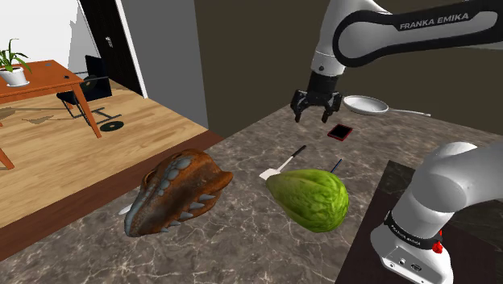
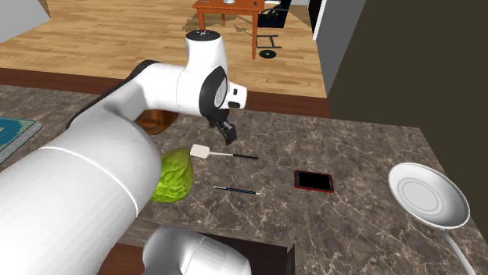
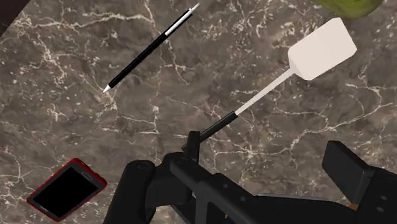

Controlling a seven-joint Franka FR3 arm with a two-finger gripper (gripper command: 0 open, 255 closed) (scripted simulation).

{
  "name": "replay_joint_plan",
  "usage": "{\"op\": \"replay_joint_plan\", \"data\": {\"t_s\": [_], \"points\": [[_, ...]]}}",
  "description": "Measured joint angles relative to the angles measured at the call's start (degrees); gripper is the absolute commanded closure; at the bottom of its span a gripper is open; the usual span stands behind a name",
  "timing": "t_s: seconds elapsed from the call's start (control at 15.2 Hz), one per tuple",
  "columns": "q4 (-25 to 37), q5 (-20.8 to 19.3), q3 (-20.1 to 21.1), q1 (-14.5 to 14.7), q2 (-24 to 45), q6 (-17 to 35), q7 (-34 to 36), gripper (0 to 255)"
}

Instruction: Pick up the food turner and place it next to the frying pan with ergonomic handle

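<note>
You see the tool (image 1: 315, 107) hovering over the dark marbled desk (image 1: 242, 242), its fingers apart and clasping nothing; the food turner (image 3: 315, 54) lies flat on the desk beneath it, white blade beside the lumpy green fruit (image 1: 310, 198), dark handle end pointing toward the tool; a black pen (image 3: 149, 48) lies near the turner, apart from it; a red-edged phone (image 2: 313, 181) rests between the pen and the white frying pan (image 2: 426, 195) (well apart from the turner); a brown shell-like object (image 1: 177, 194) sits near the fruit.
</note>
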Motion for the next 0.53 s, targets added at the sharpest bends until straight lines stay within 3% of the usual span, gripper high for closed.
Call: {"op": "replay_joint_plan", "data": {"t_s": [0.53], "points": [[-2.85, 2.07, 15.33, -9.90, 12.33, 13.36, 36.16, 0]]}}
